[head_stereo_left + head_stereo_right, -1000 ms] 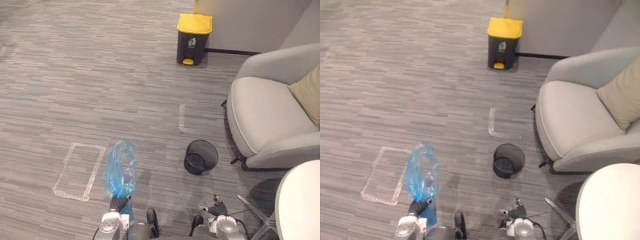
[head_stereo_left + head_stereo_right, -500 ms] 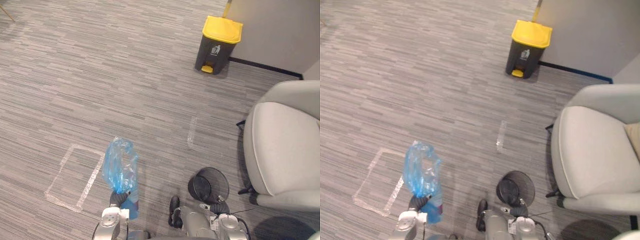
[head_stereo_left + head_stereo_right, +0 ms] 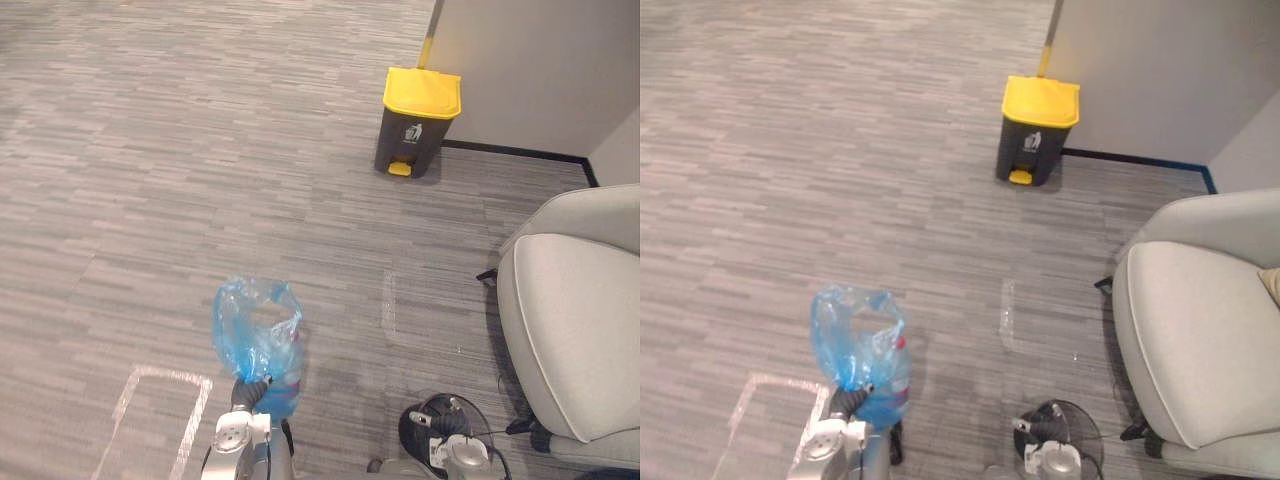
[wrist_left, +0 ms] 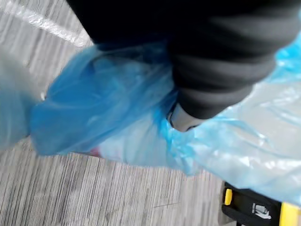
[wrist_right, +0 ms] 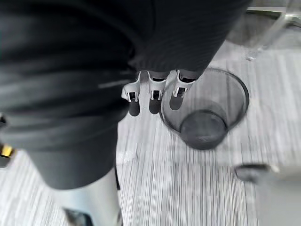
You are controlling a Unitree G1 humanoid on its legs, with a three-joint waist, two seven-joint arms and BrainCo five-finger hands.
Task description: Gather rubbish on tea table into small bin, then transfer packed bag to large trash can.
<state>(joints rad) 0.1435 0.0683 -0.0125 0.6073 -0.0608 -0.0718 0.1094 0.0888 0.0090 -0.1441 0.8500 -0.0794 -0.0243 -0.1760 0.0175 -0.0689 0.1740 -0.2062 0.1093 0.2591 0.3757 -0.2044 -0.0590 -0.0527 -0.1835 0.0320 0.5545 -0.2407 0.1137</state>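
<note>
Grey striped carpet (image 3: 200,150), yellow-lidded trash can (image 3: 418,121) by wall (image 3: 520,60), left robot hand (image 3: 248,393) clutching blue bag (image 3: 255,335), right robot hand (image 5: 151,96) straight-fingered.

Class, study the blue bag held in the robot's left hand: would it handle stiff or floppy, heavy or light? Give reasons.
Probably floppy: the blue bag is thin, crinkled film, bunched where the left hand grips it. Likely light for its size: it looks puffed out and see-through, so mostly air. Whatever is inside may shift and make it sway.
</note>
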